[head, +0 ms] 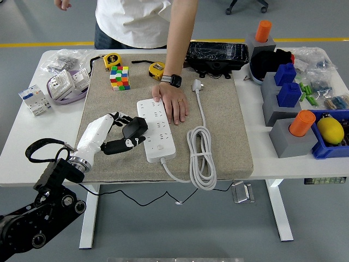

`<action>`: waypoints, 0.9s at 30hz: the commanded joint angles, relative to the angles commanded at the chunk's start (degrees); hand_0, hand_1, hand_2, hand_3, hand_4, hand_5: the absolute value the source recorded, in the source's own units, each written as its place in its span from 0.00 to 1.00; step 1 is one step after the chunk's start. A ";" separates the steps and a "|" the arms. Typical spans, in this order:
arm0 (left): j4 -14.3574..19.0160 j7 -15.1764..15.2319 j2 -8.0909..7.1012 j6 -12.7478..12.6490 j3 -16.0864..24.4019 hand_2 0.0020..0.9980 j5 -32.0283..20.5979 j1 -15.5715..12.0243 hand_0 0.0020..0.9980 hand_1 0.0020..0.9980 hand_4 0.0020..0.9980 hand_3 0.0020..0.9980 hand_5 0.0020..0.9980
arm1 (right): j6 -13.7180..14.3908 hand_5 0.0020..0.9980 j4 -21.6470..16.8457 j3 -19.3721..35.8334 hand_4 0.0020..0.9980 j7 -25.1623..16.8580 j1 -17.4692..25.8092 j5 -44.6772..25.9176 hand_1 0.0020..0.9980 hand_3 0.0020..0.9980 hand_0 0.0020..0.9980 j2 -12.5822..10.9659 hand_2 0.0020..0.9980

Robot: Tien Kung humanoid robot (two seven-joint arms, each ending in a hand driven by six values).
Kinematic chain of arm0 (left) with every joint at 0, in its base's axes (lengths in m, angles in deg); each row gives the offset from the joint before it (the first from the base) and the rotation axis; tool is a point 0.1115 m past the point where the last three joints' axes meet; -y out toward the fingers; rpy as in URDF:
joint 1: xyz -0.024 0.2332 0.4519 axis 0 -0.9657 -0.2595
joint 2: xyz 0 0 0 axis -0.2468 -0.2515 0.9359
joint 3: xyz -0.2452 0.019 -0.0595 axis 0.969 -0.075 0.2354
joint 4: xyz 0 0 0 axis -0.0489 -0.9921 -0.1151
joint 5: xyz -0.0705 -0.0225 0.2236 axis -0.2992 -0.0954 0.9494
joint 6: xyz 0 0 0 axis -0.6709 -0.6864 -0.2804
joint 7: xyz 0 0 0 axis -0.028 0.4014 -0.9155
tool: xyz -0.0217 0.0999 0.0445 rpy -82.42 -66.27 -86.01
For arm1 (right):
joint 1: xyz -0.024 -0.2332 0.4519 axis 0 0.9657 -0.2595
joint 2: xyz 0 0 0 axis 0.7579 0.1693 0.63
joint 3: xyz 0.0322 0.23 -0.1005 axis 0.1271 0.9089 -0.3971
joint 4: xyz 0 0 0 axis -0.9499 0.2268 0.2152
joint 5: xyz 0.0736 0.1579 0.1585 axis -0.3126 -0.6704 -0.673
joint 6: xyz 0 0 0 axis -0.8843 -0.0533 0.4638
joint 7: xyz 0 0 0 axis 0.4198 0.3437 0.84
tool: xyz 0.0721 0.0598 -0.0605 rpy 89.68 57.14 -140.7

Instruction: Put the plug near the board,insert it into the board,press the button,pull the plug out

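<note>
The white power strip (157, 130) lies lengthwise on the beige mat (223, 125), and a person's hand (175, 106) presses on its far right part. My left hand (121, 134) comes in from the lower left, its white forearm low over the mat. Its black fingers are shut on a black plug (134, 129), which sits against the strip's left edge about midway along and is not in any socket. The strip's own white plug (197, 84) and coiled white cord (202, 155) lie to the right. My right hand is out of view.
A Rubik's cube (119, 77) and two yellow tape measures (112, 59) (157, 69) lie at the mat's far side. White boxes (65, 83) sit far left. A black case (217, 54) is at the back. Grey blocks with blue and orange tops (292, 128) stand on the right.
</note>
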 joint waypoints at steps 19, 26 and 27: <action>-3.07 -0.63 1.42 1.18 -2.70 0.69 1.36 3.08 0.69 0.68 0.95 0.69 0.67 | -0.04 0.48 -0.21 -0.24 0.94 0.01 -0.07 -0.10 0.63 0.55 0.60 0.06 0.63; -2.94 -0.62 2.14 1.40 -3.12 0.69 1.24 3.90 0.69 0.68 0.95 0.69 0.67 | -0.03 0.48 -0.28 -0.27 0.94 -0.01 -0.10 -0.14 0.63 0.55 0.60 0.07 0.63; -2.96 -0.58 2.24 1.39 -3.16 0.69 1.20 4.02 0.69 0.68 0.95 0.69 0.67 | -0.03 0.48 -0.31 -0.28 0.94 -0.02 -0.12 -0.14 0.63 0.55 0.60 0.08 0.63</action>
